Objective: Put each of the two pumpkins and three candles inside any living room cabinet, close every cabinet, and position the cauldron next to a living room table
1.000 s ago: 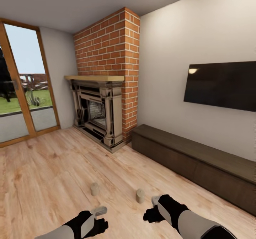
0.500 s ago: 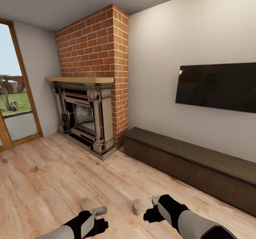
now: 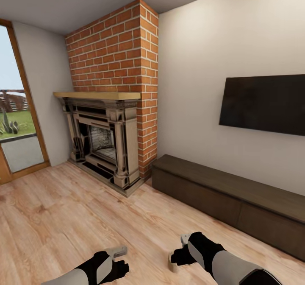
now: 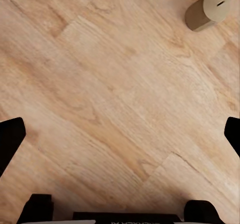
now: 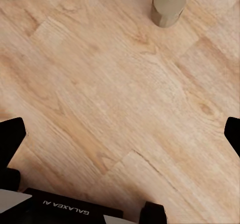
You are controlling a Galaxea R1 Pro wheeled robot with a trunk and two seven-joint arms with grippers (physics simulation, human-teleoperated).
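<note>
1. You face a brick fireplace (image 3: 112,107) with a pale wooden mantel, standing in the corner where the glass door's wall meets the white wall.
2. A black screen (image 3: 264,104) hangs on that wall above the cabinet (image 3: 228,198), a long low dark-brown unit running along the wall from the fireplace out past the view's right edge. Its flat fronts all sit flush and shut.
3. The wooden floor (image 3: 63,217) gives you wide bare room between your arms and the fireplace, and a clear strip along the cabinet's front.
4. Your left gripper (image 3: 118,251) and right gripper (image 3: 185,238) hover well above the floor. In both wrist views the black finger tips sit at opposite edges, so the jaws stand wide apart with nothing between them.
5. One candle (image 3: 173,263) stands on the floor well below your right gripper, partly hidden by it in the head view. In the right wrist view a candle (image 5: 168,5) stands upright well ahead of the fingers; in the left wrist view one (image 4: 206,10) stands ahead, off to one side.
6. The right wrist housing reads "GALAXEA AI", upside down; the left one's lettering is too cropped to read.
</note>
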